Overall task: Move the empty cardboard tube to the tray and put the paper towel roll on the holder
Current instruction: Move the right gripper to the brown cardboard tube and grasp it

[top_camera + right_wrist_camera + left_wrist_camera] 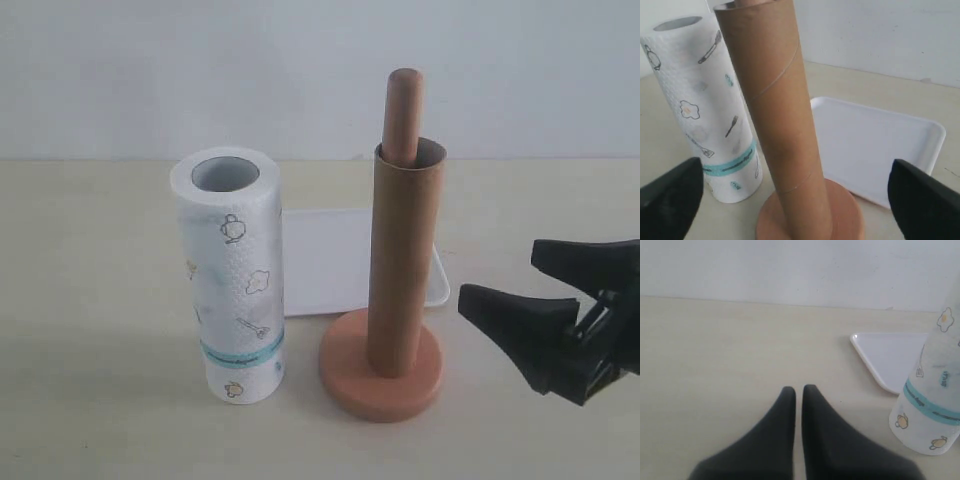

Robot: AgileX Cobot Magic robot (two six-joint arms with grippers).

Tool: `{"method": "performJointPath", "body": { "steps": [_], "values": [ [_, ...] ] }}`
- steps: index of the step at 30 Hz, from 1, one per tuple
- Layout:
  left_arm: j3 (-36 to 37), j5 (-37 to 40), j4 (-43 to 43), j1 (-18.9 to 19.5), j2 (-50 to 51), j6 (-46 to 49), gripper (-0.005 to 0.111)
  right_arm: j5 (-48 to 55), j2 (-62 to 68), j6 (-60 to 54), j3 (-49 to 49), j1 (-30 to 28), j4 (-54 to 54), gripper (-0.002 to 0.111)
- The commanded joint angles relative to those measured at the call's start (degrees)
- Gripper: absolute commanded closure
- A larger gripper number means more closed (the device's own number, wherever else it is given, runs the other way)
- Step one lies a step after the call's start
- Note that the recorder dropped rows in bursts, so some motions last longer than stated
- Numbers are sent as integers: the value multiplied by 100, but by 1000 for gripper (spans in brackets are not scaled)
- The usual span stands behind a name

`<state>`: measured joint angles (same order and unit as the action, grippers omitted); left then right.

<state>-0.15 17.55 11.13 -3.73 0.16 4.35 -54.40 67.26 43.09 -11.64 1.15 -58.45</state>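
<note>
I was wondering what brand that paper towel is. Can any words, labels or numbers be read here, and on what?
No text can be read anywhere.
Paper towel roll: only small kitchen drawings and a teal band; one bluish mark might be lettering, but it is too blurred to read.
Cardboard tube, tray, wooden holder: plain, no markings.

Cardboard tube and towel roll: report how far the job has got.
Done: nothing. The empty cardboard tube sits over the pole of the holder, not on the tray. In hand: the right gripper, open, faces the tube; the left gripper is shut. Left: both moves; the paper towel roll stands on the table.
</note>
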Motion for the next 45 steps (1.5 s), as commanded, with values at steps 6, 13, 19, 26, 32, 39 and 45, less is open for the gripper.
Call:
{"method": "performJointPath", "body": {
  "steps": [6,13,19,26,32,39,45],
  "values": [
    [15,4,22,16,-16,22,103,-272,858,-310,-635,708,14,14],
    [15,4,22,16,-16,22,103,385,1469,-795,-1535,1666,1063,14],
    [15,4,22,16,-16,22,103,374,1540,-796,-1649,1679,1452,16],
    [15,4,22,16,-16,22,103,410,1540,-720,-1649,1679,1449,67],
    [15,4,22,16,-16,22,103,374,1540,-720,-1649,1679,1449,91],
    [15,4,22,16,-16,22,103,-47,1540,-720,-1649,1679,1416,108],
    [15,4,22,16,-16,22,103,-195,1467,-720,-1678,1679,1346,108]
  ]
}}
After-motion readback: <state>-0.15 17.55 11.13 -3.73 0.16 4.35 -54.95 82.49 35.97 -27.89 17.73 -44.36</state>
